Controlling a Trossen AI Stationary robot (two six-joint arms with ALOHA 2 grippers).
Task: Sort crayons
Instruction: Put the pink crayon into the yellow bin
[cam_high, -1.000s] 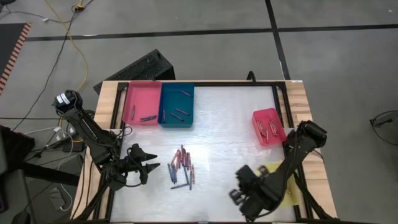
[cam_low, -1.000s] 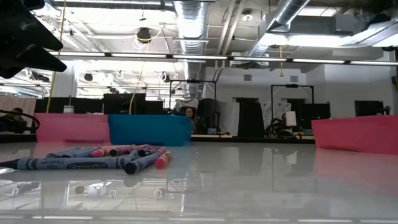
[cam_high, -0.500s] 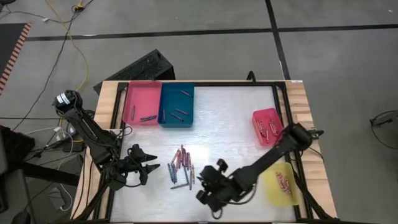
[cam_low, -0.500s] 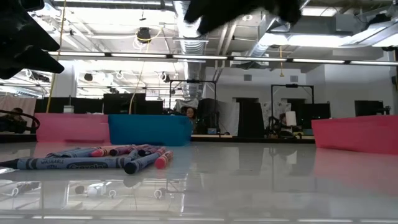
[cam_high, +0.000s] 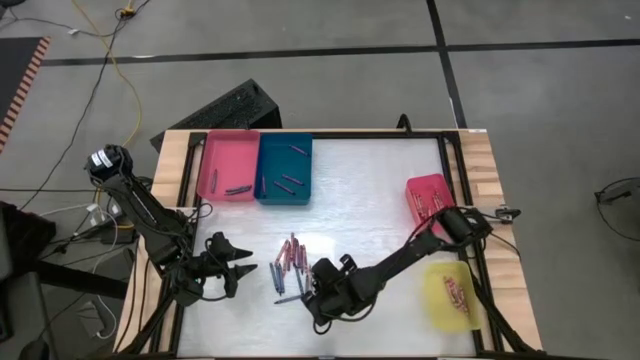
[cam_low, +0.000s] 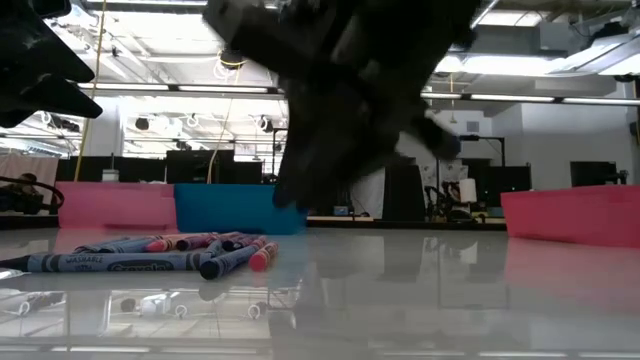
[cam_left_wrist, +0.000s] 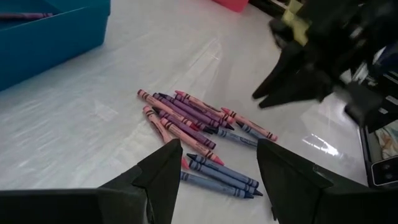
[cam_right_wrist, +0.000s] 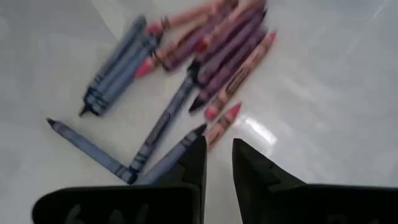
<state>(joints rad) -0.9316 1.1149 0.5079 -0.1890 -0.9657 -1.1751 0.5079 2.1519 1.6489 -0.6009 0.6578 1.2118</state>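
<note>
Several crayons (cam_high: 293, 268), pink, purple and grey-blue, lie in a loose pile on the white table top; the pile also shows in the low view (cam_low: 160, 255), the left wrist view (cam_left_wrist: 199, 124) and the right wrist view (cam_right_wrist: 205, 56). My right gripper (cam_high: 312, 292) hovers just beside the pile on its near-right side. Its fingers (cam_right_wrist: 219, 155) are a narrow gap apart and hold nothing. My left gripper (cam_high: 245, 268) waits left of the pile, half open (cam_left_wrist: 221, 162) and empty.
A pink tray (cam_high: 228, 165) and a blue tray (cam_high: 285, 168) stand at the far left, each with a few crayons. A red tray (cam_high: 432, 203) is at the right edge, and a yellow tray (cam_high: 452, 295) with crayons is at the near right.
My right gripper has swung from above the yellow tray at the near right toward the table's left. It has come down beside the crayon pile and has entered the low view from above. The crayons have not moved.
</note>
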